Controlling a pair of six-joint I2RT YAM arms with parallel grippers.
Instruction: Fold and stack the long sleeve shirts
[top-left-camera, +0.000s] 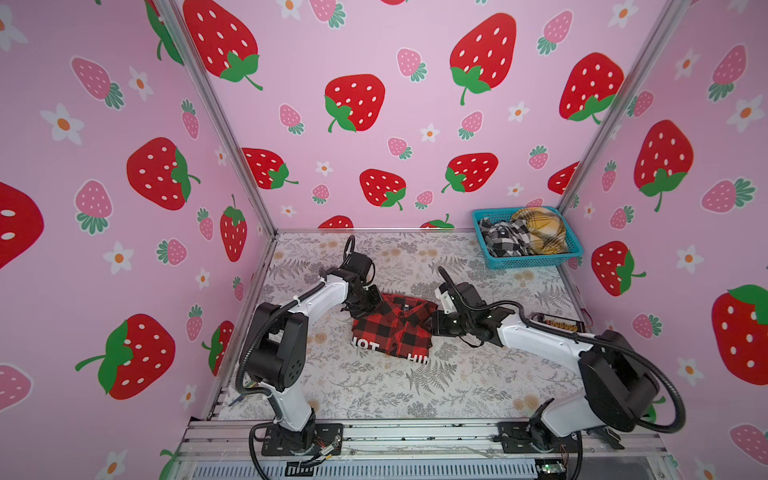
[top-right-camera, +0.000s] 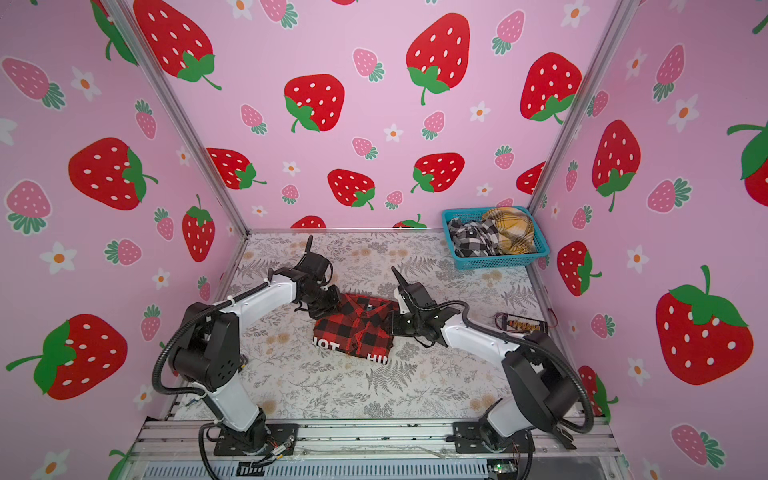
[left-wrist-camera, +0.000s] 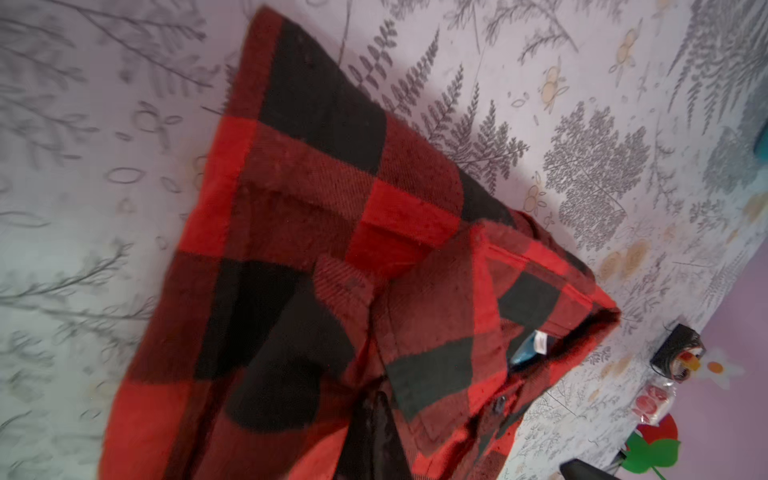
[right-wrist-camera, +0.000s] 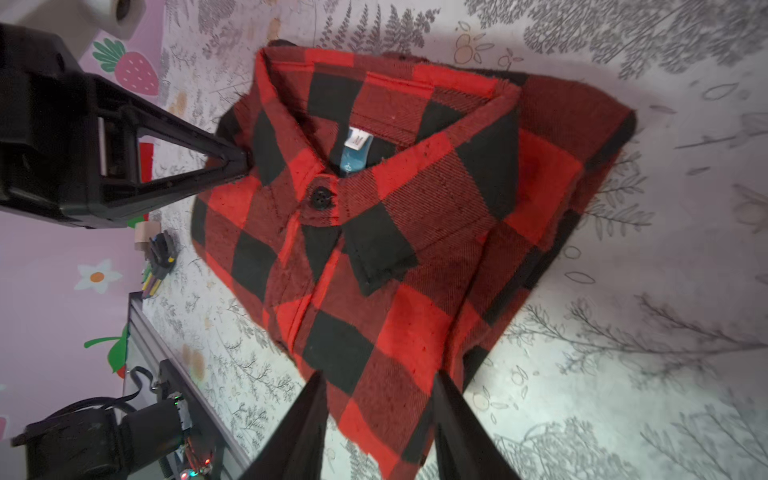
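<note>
I work both arms on the red-and-black shirt (top-left-camera: 390, 332), which lies folded into a compact rectangle on the fern-printed table (top-left-camera: 374, 395), well apart from the teal basket (top-left-camera: 536, 262) and collar-side toward it. Its white-lettered black bands show along the edge facing away from the basket. The left gripper (right-wrist-camera: 243, 162) sits at the shirt corner farther from the basket with its fingers brought together to a point. The tips touch the cloth beside the collar, and I cannot tell whether any fabric is caught between them. I judge it is there to pin or nudge that shoulder so the packet keeps its square outline. The right gripper (right-wrist-camera: 378, 376) comes in from the side of the shirt nearer the basket. Its two fingers stand apart over the folded edge, plaid showing flat between them, gripping nothing. That spread looks suited to pressing or squaring that side rather than lifting it. The collar is buttoned and faces up, the neck label visible, so this garment reads to me as all but finished and ready to serve as the base of the stack. The black-and-white shirt (top-left-camera: 503, 239) and the mustard-yellow shirt (top-left-camera: 540, 230) lie crumpled together inside the basket, neither yet folded, so most of the job lies ahead.
</note>
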